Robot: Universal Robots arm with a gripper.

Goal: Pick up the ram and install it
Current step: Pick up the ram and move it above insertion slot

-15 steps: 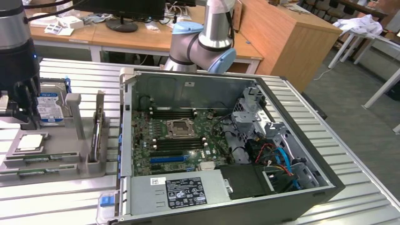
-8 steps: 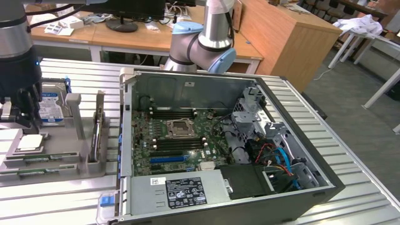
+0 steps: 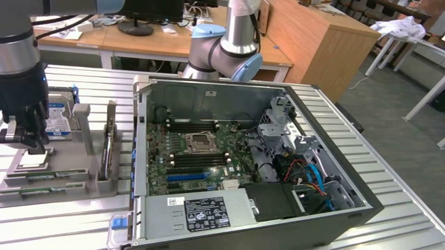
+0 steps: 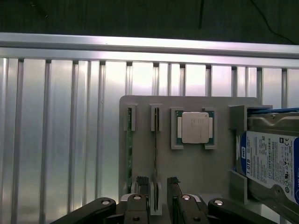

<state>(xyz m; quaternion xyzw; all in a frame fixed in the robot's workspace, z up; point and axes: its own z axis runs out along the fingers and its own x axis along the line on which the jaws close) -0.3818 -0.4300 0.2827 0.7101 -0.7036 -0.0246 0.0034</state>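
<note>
Spread claw (image 4: 160, 204) near green ram (image 4: 130, 156)

Open black computer case (image 3: 201, 99) on ribbed aluminium surface (image 3: 83, 78), grey holder tray (image 3: 66, 172) to the exterior view's left of it, holding boxy hard drive (image 3: 57, 117), square processor (image 4: 196, 127), green ram stick (image 4: 130, 154)

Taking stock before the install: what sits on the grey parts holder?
A processor, a hard drive and a green ram stick on edge in a slot. The open claw hides one end of the slots.
</note>
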